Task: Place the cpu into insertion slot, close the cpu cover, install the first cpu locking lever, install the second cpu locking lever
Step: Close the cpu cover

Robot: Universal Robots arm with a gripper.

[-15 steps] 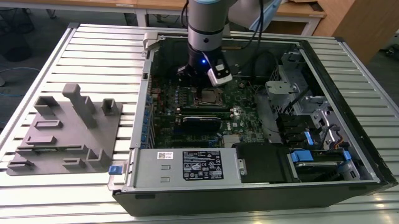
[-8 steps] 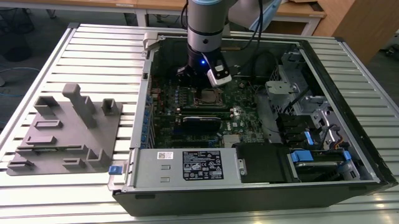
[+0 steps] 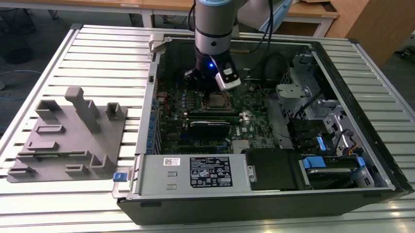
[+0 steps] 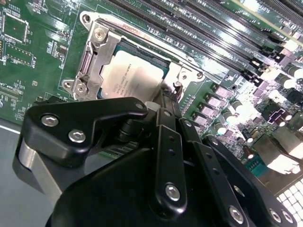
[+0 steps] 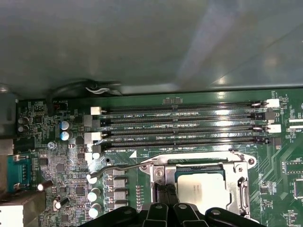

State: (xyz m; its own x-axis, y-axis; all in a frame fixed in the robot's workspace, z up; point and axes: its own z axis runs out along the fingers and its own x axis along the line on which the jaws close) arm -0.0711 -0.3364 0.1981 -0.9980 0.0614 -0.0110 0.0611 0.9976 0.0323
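In the exterior view, the arm reaches straight down into an open computer case (image 3: 337,160) lying on a slatted metal table (image 3: 97,53). Its end effector (image 3: 206,86) hangs just above the insertion slot (image 3: 217,100), a small square with a shiny rim on the green motherboard (image 3: 253,131).

In the second wrist view, the cpu (image 4: 132,75) sits flat in the slot, its top a dull brushed silver. The cpu cover (image 4: 105,45), a thin stamped steel frame, lies down around it. The black, matte, bolted fingers (image 4: 166,118) come to a narrow point at the socket edge, just beside the chip. They are pressed together, with nothing visible between them.

In the first wrist view, a locking lever (image 5: 123,168), a thin bright wire rod with a hooked end, is not yet tucked in. Its long axis runs parallel to the black memory slots (image 5: 180,127). It passes between those slots and the fingertips and reaches away from the socket corner, so it lies just ahead of the end effector and off to one side, opposite the cpu.
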